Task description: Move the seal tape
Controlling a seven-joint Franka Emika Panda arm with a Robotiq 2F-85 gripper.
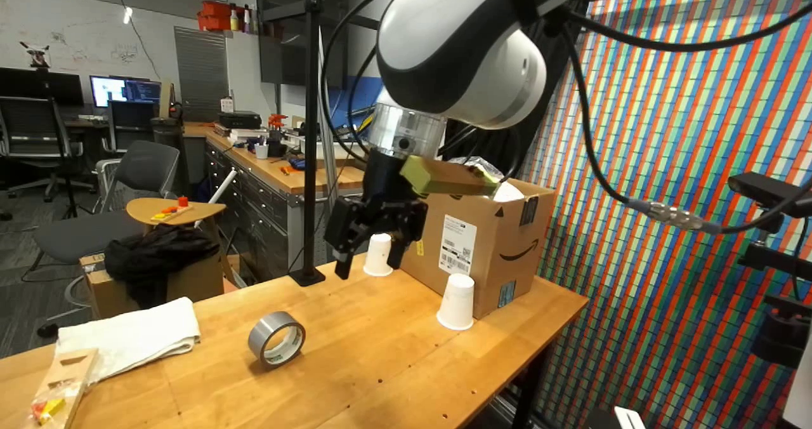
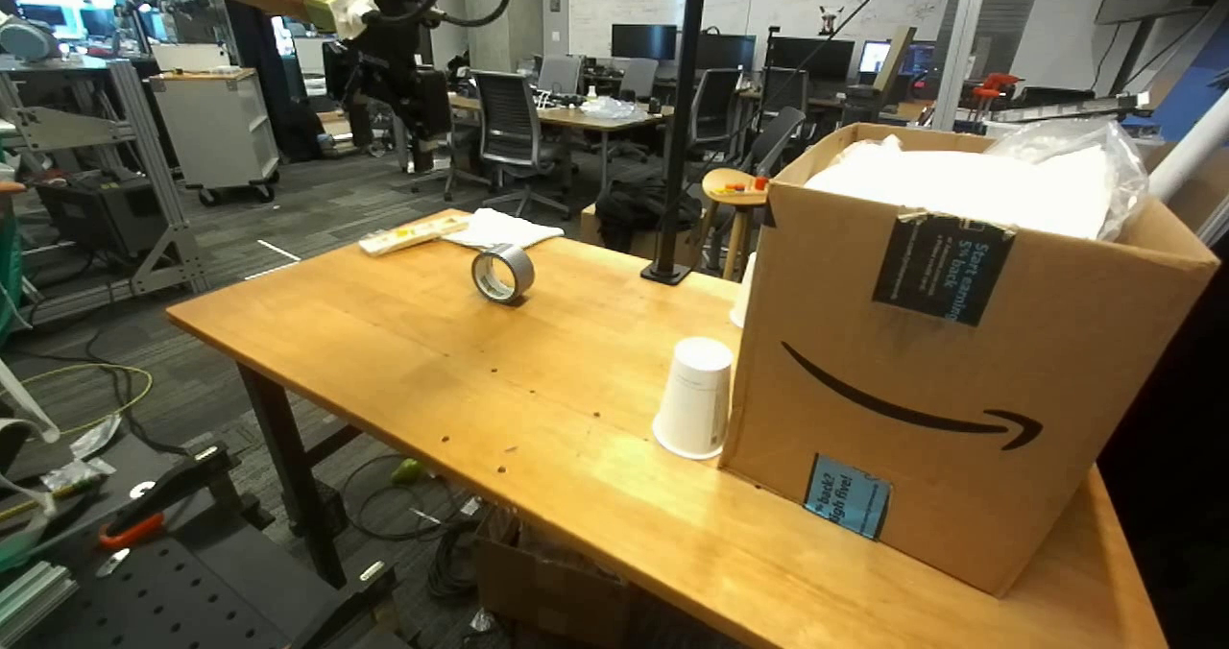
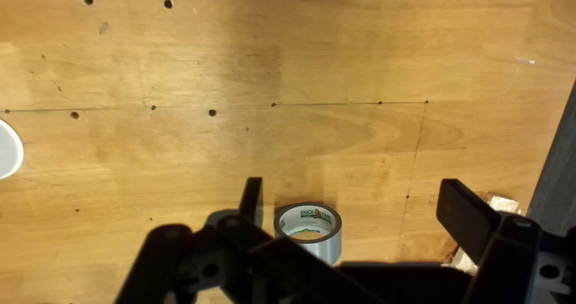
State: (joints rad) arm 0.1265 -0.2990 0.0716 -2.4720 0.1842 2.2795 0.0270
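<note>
In an exterior view, a silvery roll of seal tape (image 2: 524,268) is standing on edge on the wooden table (image 2: 384,313), near a white cloth (image 2: 504,227). An upside-down paper cup (image 2: 692,401) is resting just beside an open-topped Amazon box (image 2: 893,366) (a second cup (image 2: 742,301) is showing partly behind it), and clear plastic (image 2: 1128,186) is poking out of the top. A black post (image 2: 683,111) is standing near the far edge. The gripper (image 2: 392,148) is hanging at upper left, well apart from the roll.
</note>
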